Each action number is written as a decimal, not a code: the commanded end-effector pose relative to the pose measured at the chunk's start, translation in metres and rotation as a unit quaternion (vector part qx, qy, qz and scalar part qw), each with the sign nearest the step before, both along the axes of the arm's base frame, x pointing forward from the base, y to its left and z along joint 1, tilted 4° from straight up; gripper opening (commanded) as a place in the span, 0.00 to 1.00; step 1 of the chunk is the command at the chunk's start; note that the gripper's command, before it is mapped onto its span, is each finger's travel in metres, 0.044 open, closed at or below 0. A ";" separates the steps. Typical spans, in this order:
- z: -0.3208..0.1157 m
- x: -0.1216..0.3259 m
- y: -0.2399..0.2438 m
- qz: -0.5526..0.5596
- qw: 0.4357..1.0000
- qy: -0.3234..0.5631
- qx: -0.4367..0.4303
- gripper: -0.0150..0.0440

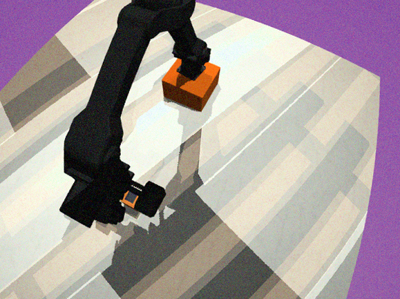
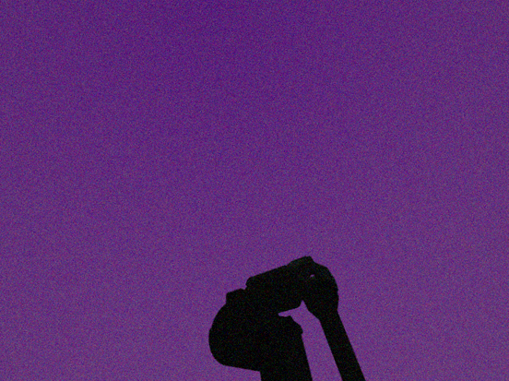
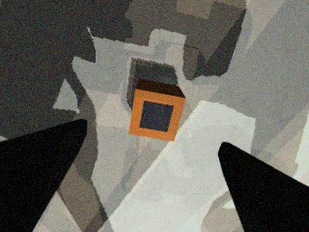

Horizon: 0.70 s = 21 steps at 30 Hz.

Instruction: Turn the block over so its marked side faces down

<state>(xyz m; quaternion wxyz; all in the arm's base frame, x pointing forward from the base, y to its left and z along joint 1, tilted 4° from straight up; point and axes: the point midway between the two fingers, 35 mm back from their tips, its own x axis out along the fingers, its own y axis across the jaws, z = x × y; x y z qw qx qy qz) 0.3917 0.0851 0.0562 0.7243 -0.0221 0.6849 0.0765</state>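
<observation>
A small orange block (image 1: 134,204) (image 3: 132,116) stands on the table (image 1: 268,189) (image 3: 159,203), with its marked side, a dark square in an orange border, facing up. My gripper (image 3: 155,137) is open and empty, and points down over the block. In the wrist view the block shows between the two black fingers, a little beyond their tips, with one dark orange side in view. In the top view the gripper body hides part of the block and the fingers cannot be made out. The exterior view shows neither block nor fingers.
A larger orange box (image 1: 198,86) stands under the arm's base at the back of the table. The arm (image 1: 117,66) (image 2: 283,348) arches from there towards the front left and casts shadows around the block.
</observation>
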 end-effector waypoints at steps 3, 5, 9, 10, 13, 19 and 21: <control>-0.016 0.001 0.002 -0.002 1.000 -0.003 -0.001 1.00; -0.018 0.001 0.002 -0.002 1.000 -0.003 -0.001 1.00; -0.023 0.001 0.002 -0.002 1.000 -0.003 -0.001 1.00; -0.025 0.001 0.002 -0.002 1.000 -0.003 -0.001 1.00; -0.030 0.002 0.003 -0.002 1.000 -0.003 -0.001 1.00; -0.040 0.002 0.003 -0.002 1.000 -0.003 -0.001 1.00; -0.043 0.002 0.004 -0.002 1.000 -0.003 -0.001 1.00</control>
